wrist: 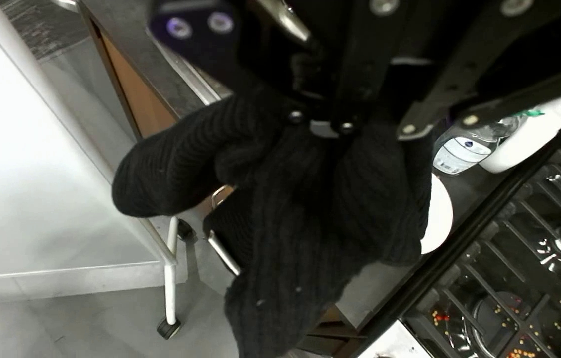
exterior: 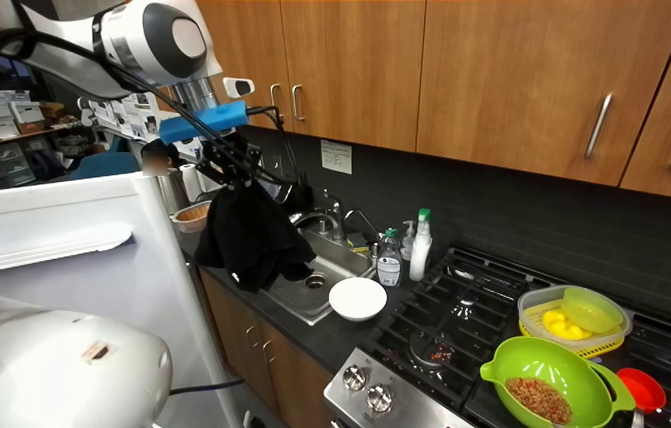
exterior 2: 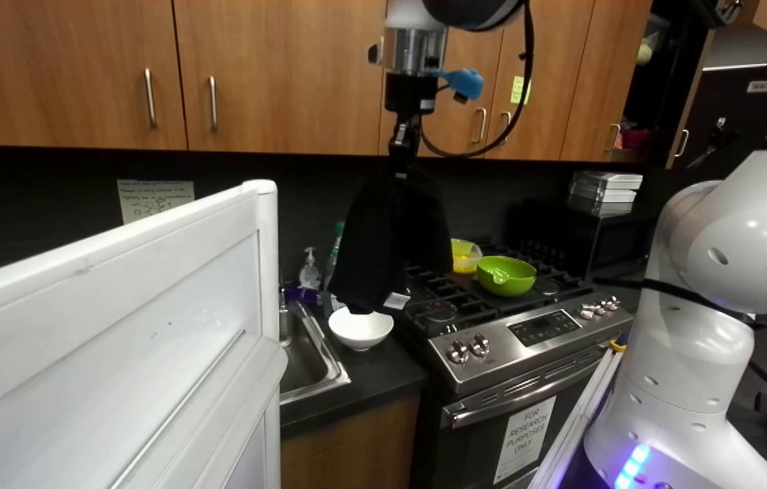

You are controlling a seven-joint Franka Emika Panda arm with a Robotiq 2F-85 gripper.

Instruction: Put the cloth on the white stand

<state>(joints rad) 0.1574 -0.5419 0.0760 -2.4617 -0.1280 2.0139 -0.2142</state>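
The black cloth point(exterior: 255, 232) hangs in loose folds from my gripper point(exterior: 239, 178), its lower end free in the air. Seen in the wrist view, the ribbed fabric point(wrist: 310, 219) bunches up under the gripper point(wrist: 324, 128), which is shut on it. The fabric covers most of the fingertips. The white stand point(exterior 2: 118, 326) is a tall upright panel with a rounded frame, and its castors show in the wrist view. In an exterior view its top edge point(exterior: 44, 184) runs left of the cloth. Cloth and stand appear apart.
A sink point(exterior: 335, 255) lies behind the cloth, with a white bowl point(exterior: 358, 298) on its near rim. Bottles point(exterior: 421, 246) stand beside it. The stove point(exterior: 430, 333) carries a green bowl point(exterior: 549, 362) and a yellow colander. Wooden cabinets point(exterior 2: 281, 75) hang close behind the arm.
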